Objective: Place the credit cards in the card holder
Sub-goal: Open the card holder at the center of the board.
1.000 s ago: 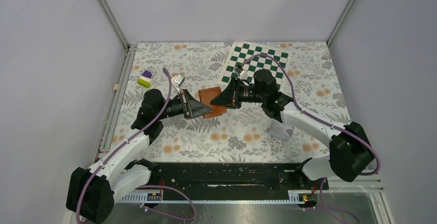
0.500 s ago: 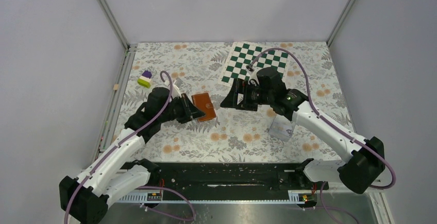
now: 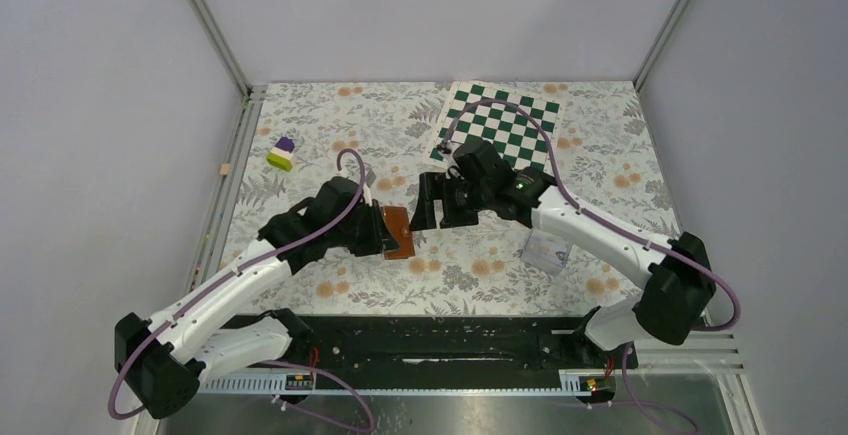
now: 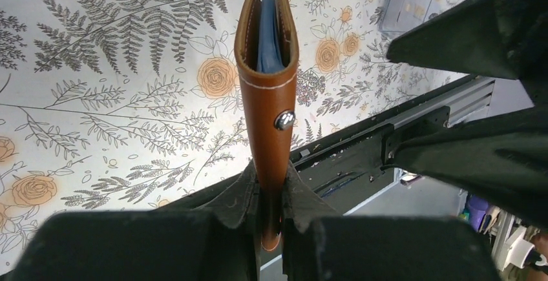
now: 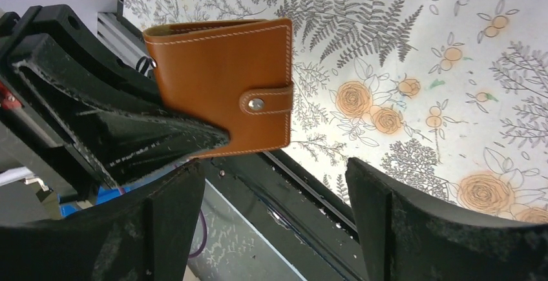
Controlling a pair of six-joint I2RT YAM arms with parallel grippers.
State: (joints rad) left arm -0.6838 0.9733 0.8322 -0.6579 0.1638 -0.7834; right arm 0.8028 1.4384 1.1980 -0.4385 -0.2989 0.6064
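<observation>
The card holder, a brown leather wallet, is folded with its snap tab fastened. It hangs on edge above the floral table, near the front middle. My left gripper is shut on its lower end. The left wrist view shows it edge-on, with blue-grey pockets in the fold. My right gripper stands open just right of the card holder, not touching it; its fingers are wide apart with nothing between them. The credit cards are hidden or out of view.
A clear plastic case lies under the right forearm, also seen in the left wrist view. A green checkerboard lies at the back. A purple-and-green block and a small wooden cube sit at the left. The black base rail runs along the near edge.
The right gripper opened, let go of the card holder and drew slightly left and nearer. The left gripper kept its hold, carried the card holder toward the near edge and turned it on edge.
</observation>
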